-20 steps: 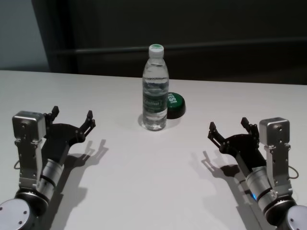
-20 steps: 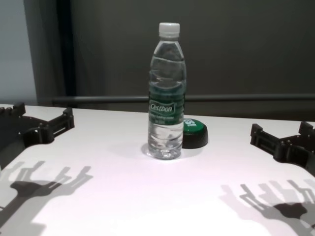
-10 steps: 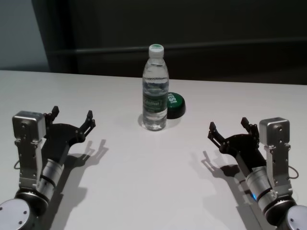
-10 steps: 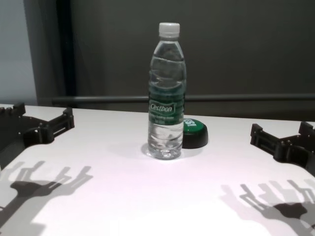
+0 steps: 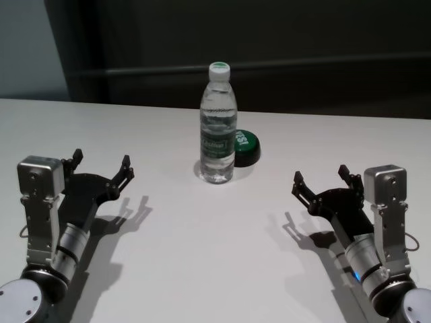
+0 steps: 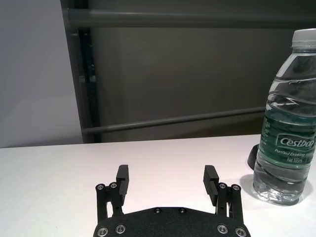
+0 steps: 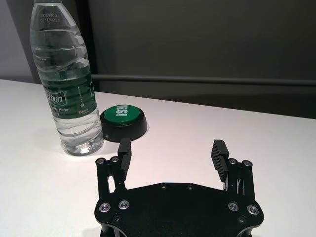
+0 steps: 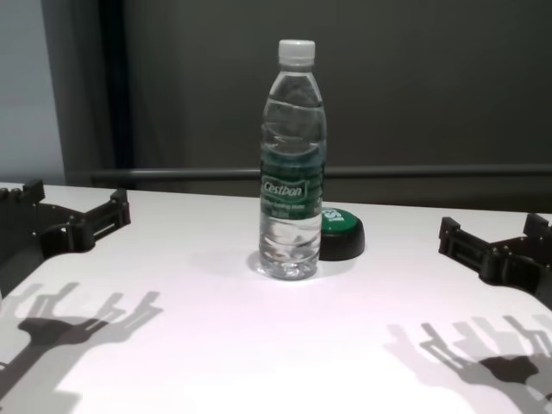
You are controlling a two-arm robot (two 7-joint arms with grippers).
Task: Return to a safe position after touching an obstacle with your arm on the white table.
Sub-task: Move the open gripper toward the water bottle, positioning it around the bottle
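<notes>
Nothing moved; bottle (image 5: pixel 218 131) between grippers.

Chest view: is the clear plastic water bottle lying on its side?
No, the clear plastic water bottle stands upright on the white table, white cap on top.

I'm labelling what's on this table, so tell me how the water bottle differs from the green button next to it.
The water bottle is tall and upright; the green button is low and squat. The bottle is clear, with a white cap and a green Cestbon label; the button is opaque, a green top on a black base. The bottle stands nearer the robot, the button just behind it toward the robot's right. Both are round and rest on the white table.
</notes>
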